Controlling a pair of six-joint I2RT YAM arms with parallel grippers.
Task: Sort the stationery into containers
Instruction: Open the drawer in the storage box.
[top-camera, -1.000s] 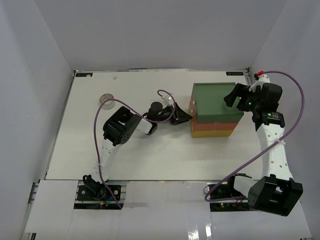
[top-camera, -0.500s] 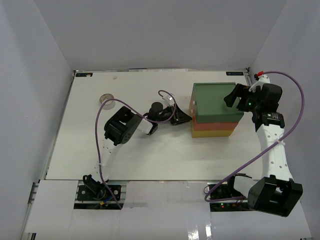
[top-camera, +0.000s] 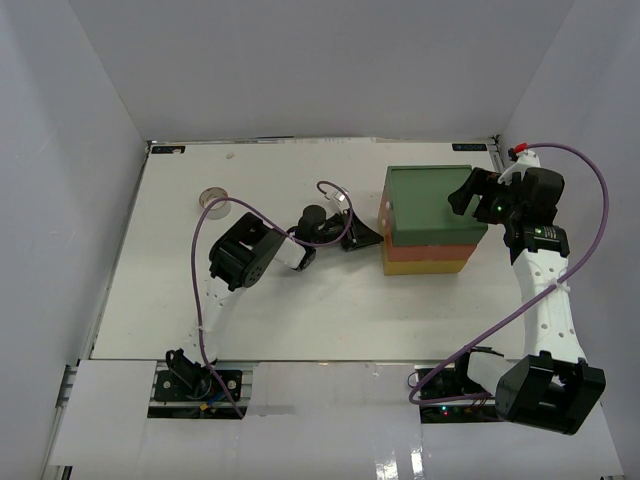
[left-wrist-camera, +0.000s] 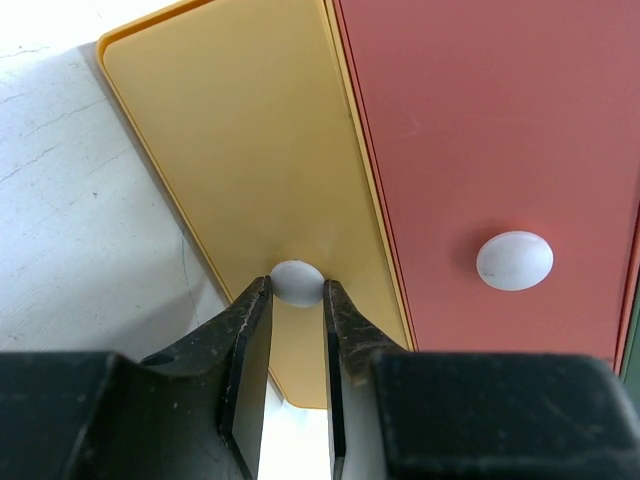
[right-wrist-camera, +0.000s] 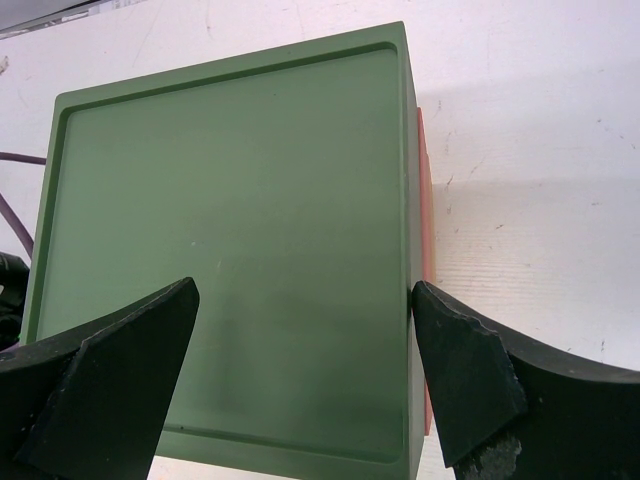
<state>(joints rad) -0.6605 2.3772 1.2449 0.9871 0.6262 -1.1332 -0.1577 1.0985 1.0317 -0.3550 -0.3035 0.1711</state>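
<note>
The containers are a stack with a dark green top (top-camera: 430, 200), an orange-red middle drawer (top-camera: 425, 253) and a yellow bottom drawer (top-camera: 425, 268). My left gripper (top-camera: 372, 235) is at the stack's left face. In the left wrist view this gripper (left-wrist-camera: 297, 292) pinches the white knob (left-wrist-camera: 297, 278) of the yellow drawer front (left-wrist-camera: 240, 150). The orange-red front (left-wrist-camera: 480, 130) beside it has its own knob (left-wrist-camera: 514, 260). My right gripper (top-camera: 470, 195) hangs open over the green top (right-wrist-camera: 230, 230); in the right wrist view its right fingertip (right-wrist-camera: 455, 360) lines up with the top's right edge. A small grey tape roll (top-camera: 213, 196) lies far left.
The white table (top-camera: 300, 310) is walled by white panels on three sides. The left arm's purple cable (top-camera: 325, 188) loops above the table near the stack. A strip of the orange-red drawer (right-wrist-camera: 424, 200) shows past the green top's right edge.
The left jaws have narrowed onto the yellow drawer's white knob. Neither arm has visibly shifted, and the stack stays in place.
</note>
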